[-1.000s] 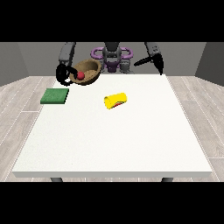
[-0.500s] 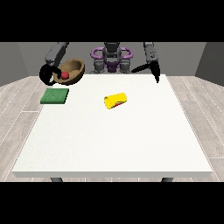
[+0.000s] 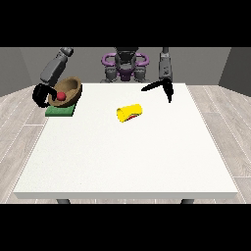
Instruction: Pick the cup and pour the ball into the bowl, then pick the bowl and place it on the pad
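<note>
While the cup (image 3: pixel 129 112) lies sideways, the bowl (image 3: pixel 67 91) holds the ball (image 3: pixel 61 96).

On your table (image 3: pixel 127 162), the cup (image 3: pixel 129 112) lies on its side near the centre. Left of it sits the pad (image 3: pixel 60 112), by the table's left edge, with the bowl (image 3: pixel 67 92) tilted over it and the ball (image 3: pixel 61 96) inside the bowl.

light: even, bright | shadows: faint under table (image 3: pixel 127 162) edge | glare: none | focus: uniform
</note>
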